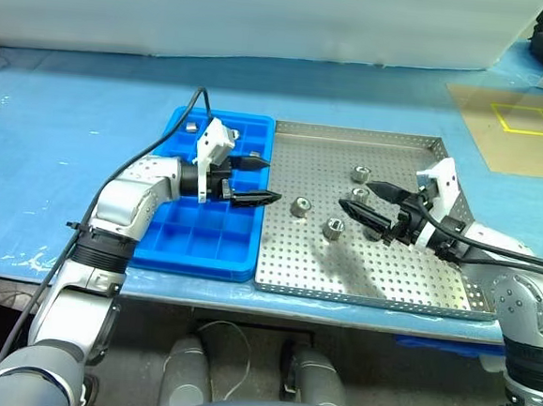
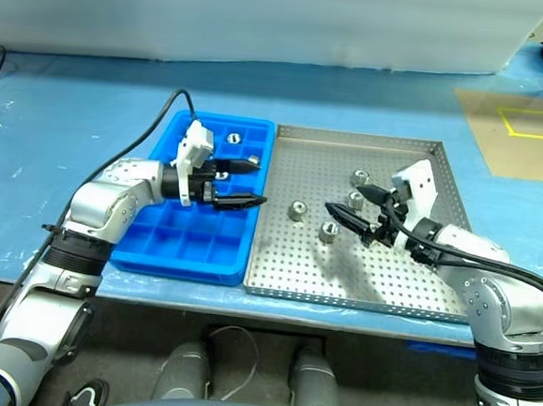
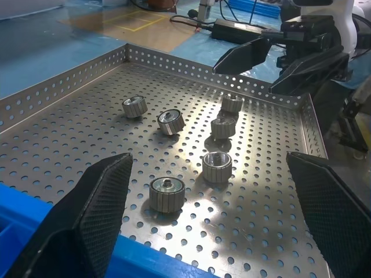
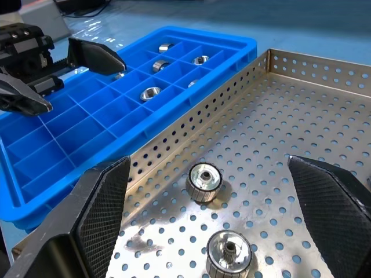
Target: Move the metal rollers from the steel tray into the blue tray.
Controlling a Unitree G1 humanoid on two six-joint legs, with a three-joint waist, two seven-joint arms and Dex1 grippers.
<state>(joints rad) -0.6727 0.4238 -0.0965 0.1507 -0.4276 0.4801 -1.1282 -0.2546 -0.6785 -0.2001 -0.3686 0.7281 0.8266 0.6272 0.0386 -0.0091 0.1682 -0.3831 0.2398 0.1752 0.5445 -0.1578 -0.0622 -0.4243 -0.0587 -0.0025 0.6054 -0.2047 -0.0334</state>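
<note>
Rollers (image 1: 300, 206) lie scattered on the steel tray (image 1: 370, 267), between the two grippers in the head view. The left gripper (image 1: 254, 181) hovers over the blue tray (image 1: 193, 244), at its edge nearest the steel tray, fingers spread and empty. The right gripper (image 1: 361, 199) hangs over the steel tray, also spread and empty, with rollers just ahead of its tips.

Left wrist view: six rollers (image 3: 167, 193) rest on the perforated floor ahead of the parted fingers (image 3: 98, 202); the other gripper (image 3: 272, 63) hangs beyond them.

Right wrist view: two rollers (image 4: 204, 181) lie between the wide fingers (image 4: 101, 202); past the rim, several rollers (image 4: 151, 92) sit in the blue tray's compartments.
</note>
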